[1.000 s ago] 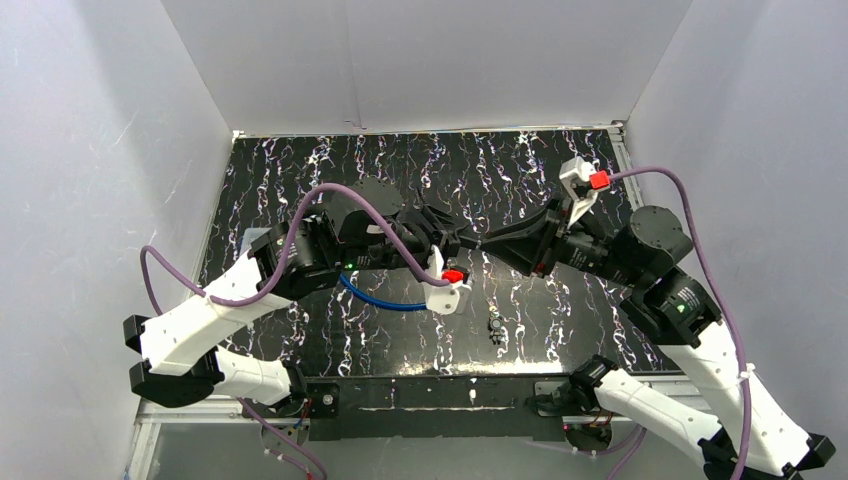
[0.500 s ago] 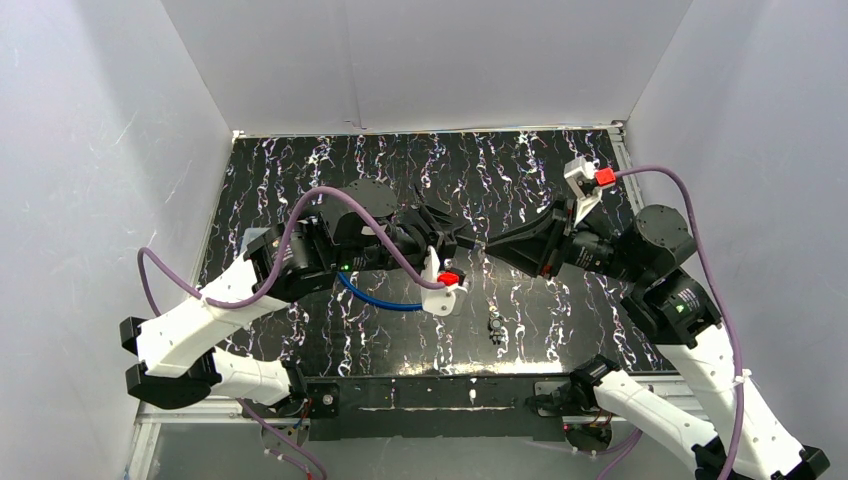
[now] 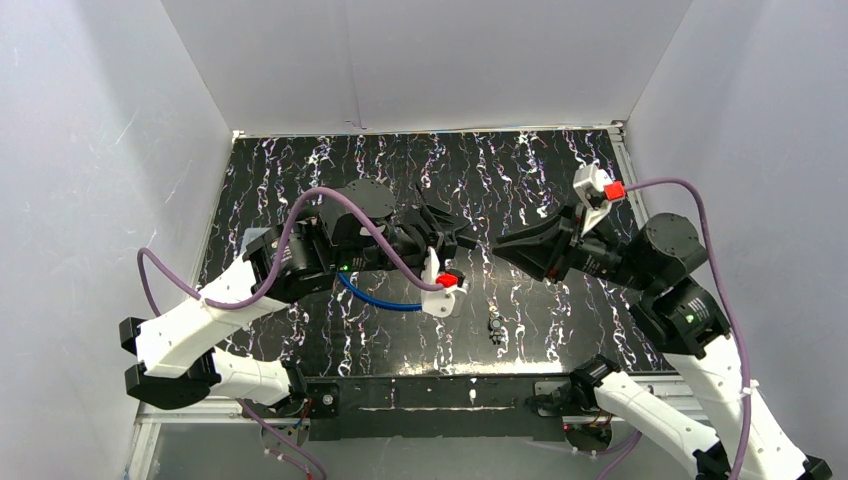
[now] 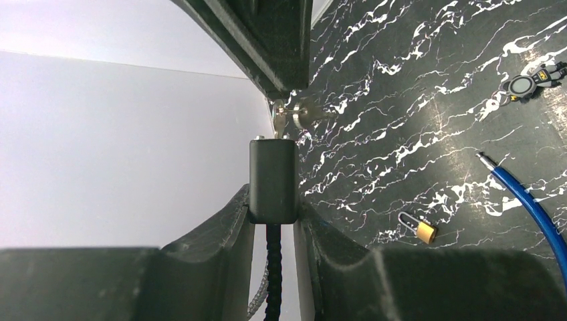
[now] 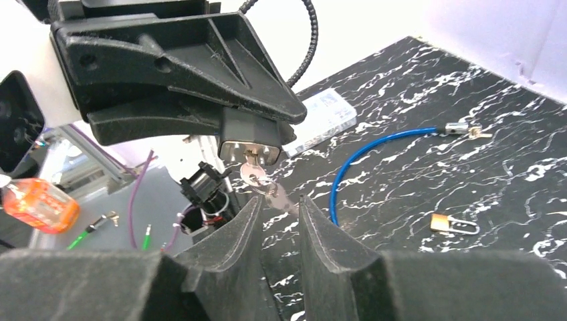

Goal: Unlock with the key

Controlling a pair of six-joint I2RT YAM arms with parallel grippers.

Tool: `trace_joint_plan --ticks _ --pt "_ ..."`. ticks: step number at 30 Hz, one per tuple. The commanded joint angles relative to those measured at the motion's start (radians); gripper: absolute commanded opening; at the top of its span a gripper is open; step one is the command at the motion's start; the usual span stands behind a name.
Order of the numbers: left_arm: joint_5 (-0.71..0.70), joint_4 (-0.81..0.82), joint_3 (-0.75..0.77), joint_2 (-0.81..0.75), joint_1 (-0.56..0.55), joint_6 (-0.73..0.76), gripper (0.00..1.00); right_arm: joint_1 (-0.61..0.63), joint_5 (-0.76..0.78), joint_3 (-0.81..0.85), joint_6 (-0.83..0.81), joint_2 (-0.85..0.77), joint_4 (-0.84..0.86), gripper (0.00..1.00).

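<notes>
Key [image 5: 253, 175] sits in the black lock body [image 5: 249, 142], raised above the table [image 5: 428, 180]. Left gripper [image 4: 273, 198] clamped on that body. Right gripper [image 5: 279, 204] part open, tips at the dangling spare key [image 5: 277, 196] (contact unclear), gripping nothing

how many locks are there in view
3: a black lock, key in it, held in the left claw; a small brass padlock lying on the table; a blue cable lock beside it. The small dark item near the arm bases may be another.
</notes>
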Motion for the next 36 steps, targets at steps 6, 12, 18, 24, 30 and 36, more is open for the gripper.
trace_joint_plan --ticks 6,12,18,24,30,36 --pt "0.032 0.019 0.021 -0.02 -0.008 -0.007 0.0 0.035 0.061 0.02 -0.195 -0.041 0.009 0.36" --pt "0.035 0.016 0.03 -0.007 -0.008 -0.011 0.0 0.061 0.052 0.043 -0.252 -0.03 0.022 0.35" --pt "0.031 0.016 0.031 -0.007 -0.008 -0.013 0.0 0.081 0.025 0.056 -0.264 0.0 0.025 0.19" --pt "0.033 0.013 0.047 0.0 -0.008 -0.049 0.0 0.099 0.021 0.067 -0.28 0.023 0.031 0.09" --pt "0.051 -0.029 0.067 0.012 -0.008 -0.088 0.0 0.114 0.026 0.081 -0.282 0.047 0.04 0.01" --pt "0.044 -0.062 0.072 0.013 -0.008 -0.099 0.0 0.132 0.068 0.092 -0.311 0.045 0.002 0.02"
